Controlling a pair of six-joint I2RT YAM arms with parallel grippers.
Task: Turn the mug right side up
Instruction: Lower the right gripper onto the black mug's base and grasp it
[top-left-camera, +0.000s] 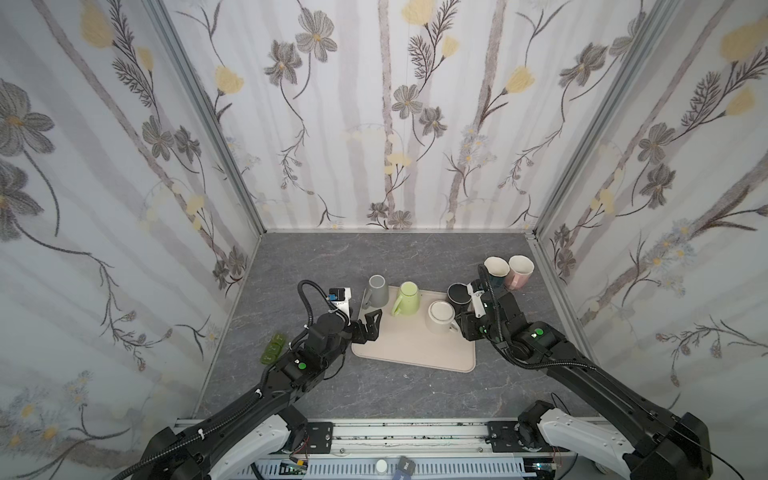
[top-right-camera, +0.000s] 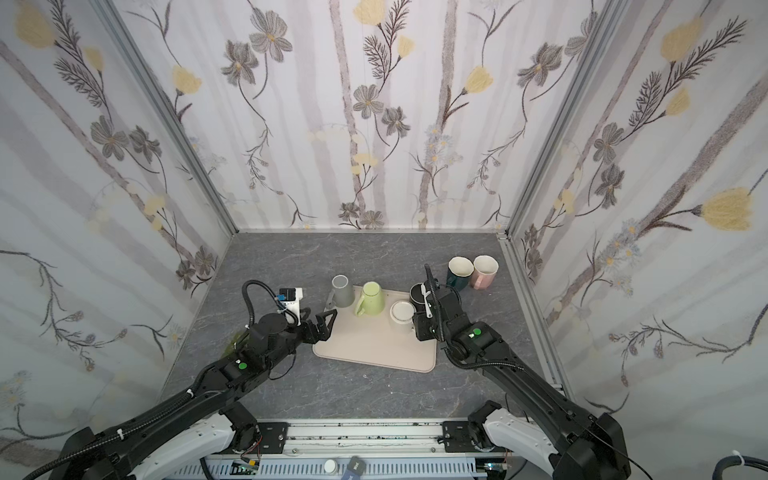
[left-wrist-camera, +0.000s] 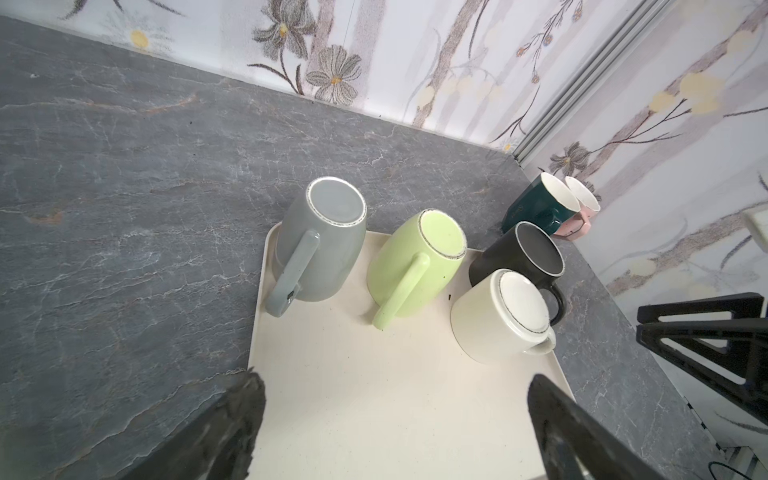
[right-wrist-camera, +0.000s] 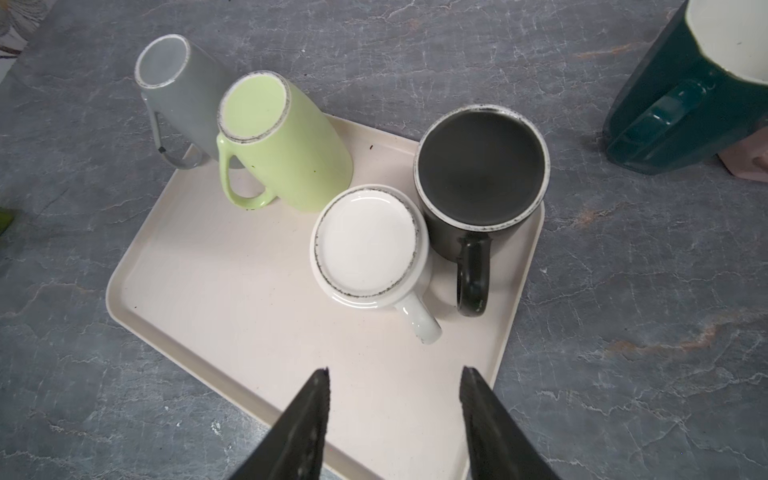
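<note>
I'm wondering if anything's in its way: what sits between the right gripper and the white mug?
Nothing but bare tray. The right wrist view shows only its cream surface between the open right gripper and the white mug, whose handle points toward the gripper.

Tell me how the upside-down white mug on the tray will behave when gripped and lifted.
The white mug looks like glazed ceramic: probably rigid, slick to grip, and chippable. Squat and rim-down on the tray, it seems unlikely to tip. Its handle likely offers the surest hold.
</note>
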